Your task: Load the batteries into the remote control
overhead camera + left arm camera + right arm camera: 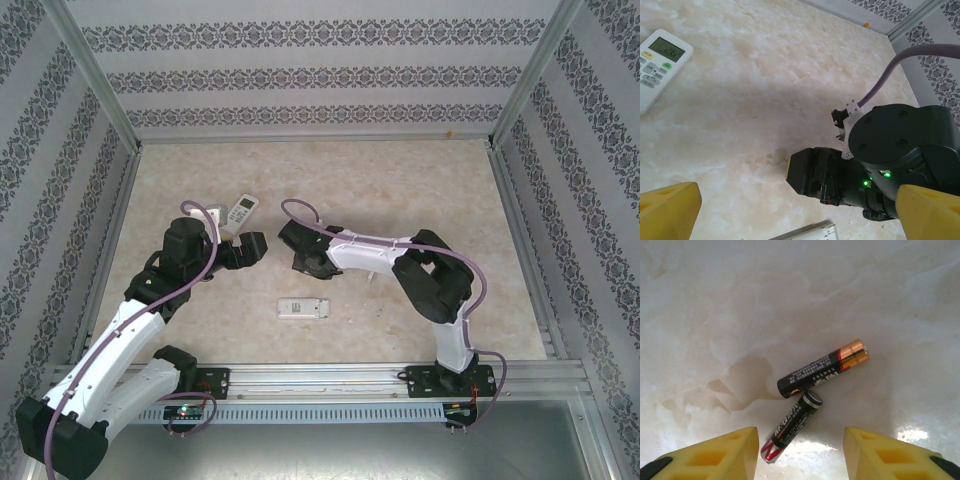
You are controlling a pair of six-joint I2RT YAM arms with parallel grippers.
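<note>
two batteries below the right gripper

the batteries (822,369) lie in a loose v on the tabletop (715,300): black wraps, one copper end, one red tip. the right gripper (799,442) hangs over them, yellow fingers (710,457) spread either side of the lower one, not touching it. the left gripper (797,202) is spread wide, holding nothing, with the right arm's black wrist (900,145) right in front. a display remote (240,208) sits further back, a slim white remote (302,309) nearer the bases. glossy beige marble-look top, patterned wallpaper walls (300,75).
</note>
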